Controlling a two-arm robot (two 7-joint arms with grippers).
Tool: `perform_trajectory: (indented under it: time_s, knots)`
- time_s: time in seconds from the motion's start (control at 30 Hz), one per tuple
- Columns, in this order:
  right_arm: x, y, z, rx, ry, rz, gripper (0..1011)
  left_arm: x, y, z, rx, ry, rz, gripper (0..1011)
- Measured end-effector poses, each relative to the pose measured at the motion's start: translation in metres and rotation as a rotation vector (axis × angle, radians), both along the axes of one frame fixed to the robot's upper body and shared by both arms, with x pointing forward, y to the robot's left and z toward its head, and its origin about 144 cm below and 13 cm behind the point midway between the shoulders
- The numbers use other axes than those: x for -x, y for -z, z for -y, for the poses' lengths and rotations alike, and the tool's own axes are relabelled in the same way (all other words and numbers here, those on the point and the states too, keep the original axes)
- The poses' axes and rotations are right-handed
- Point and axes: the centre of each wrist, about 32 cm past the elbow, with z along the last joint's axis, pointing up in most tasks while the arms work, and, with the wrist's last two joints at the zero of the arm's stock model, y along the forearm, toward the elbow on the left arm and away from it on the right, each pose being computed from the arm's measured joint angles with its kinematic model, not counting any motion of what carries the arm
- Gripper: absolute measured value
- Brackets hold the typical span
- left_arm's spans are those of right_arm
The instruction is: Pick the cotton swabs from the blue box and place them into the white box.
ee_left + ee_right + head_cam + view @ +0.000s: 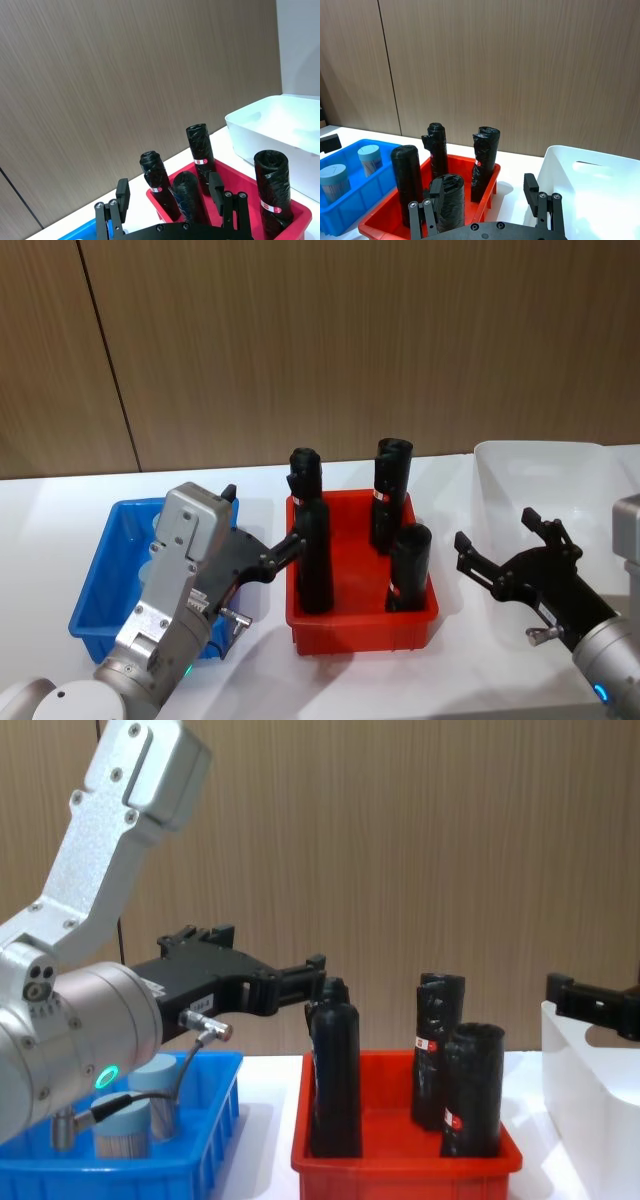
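Two swabs stand upright in the blue box toward the desk's left edge, lids up, close together but apart. The white box sits toward the right edge, near the far edge. Between the two boxes stands a red bin with four tall black rolls.

The left pincer hangs above the blue box's right side, raised well clear of the tubs. It points toward the red bin with its jaws apart and empty. The right pincer waits just before the white box's left wall, jaws also apart and empty.

The tubs look light and stiff, with smooth clear walls that may slip under a hard squeeze. The lids are probably only pressed on, so lifting by the lid risks popping it off. The safer hold is likely across the round wall, below the lid, from above. The gap between the two tubs is narrow, so one jaw must slide down into it without knocking the neighbour over.

Room is tight on the way across: the rolls rise well above the bins' rims and stand in the straight line to the white box. A carried tub would need to go over their tops or round by the near edge. The white box's walls are taller too, so the drop calls for extra height.
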Motion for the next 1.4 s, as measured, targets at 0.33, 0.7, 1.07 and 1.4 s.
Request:
perform_trajectory:
  time_s: [0.33, 0.7, 1.07, 1.4]
  knots:
    - [0.000, 0.000, 0.000, 0.000, 0.000, 0.000, 1002, 0.000, 0.000, 0.000, 0.000, 0.000, 0.000, 1003]
    - [0.000, 0.000, 0.000, 0.000, 0.000, 0.000, 1002, 0.000, 0.000, 0.000, 0.000, 0.001, 0.000, 1003]
    - [0.000, 0.000, 0.000, 0.000, 0.000, 0.000, 1002, -0.011, 0.005, -0.008, -0.002, 0.005, -0.062, 1003]
    - [0.000, 0.000, 0.000, 0.000, 0.000, 0.000, 1002, -0.022, 0.011, -0.024, 0.023, -0.040, -0.142, 1003]
